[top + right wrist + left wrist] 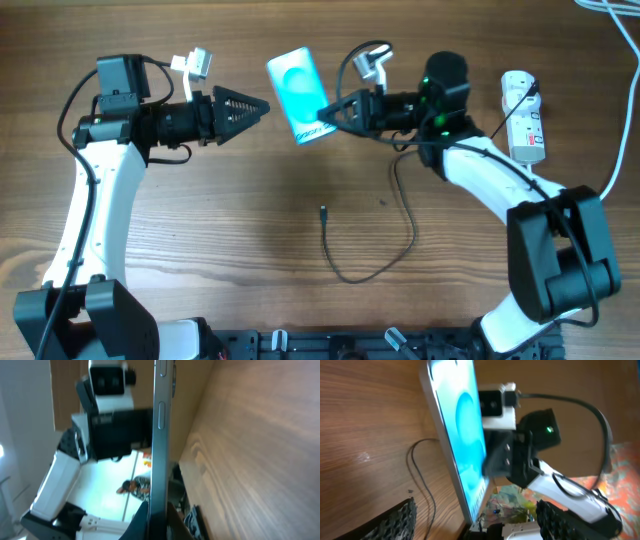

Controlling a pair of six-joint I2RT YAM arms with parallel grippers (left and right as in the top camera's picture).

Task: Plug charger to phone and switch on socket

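Note:
The phone (296,88), its blue-teal screen up, hangs tilted above the table with my right gripper (322,116) shut on its lower right corner. In the right wrist view the phone (160,435) shows edge-on, pinched between the fingers of that gripper (167,521). My left gripper (266,107) is open at the phone's left edge. In its own view the phone (457,435) stands between the wide-spread fingers (395,521), apart from both. The charger (372,268) lies curled on the wood, its connector end (323,211) free. The socket (523,118) lies at the far right.
A thick white cord (622,110) runs down the right edge of the table beside the socket. The charger's thin cable (420,472) shows on the wood behind the phone in the left wrist view. The right arm (500,185) crosses above the cable's far end.

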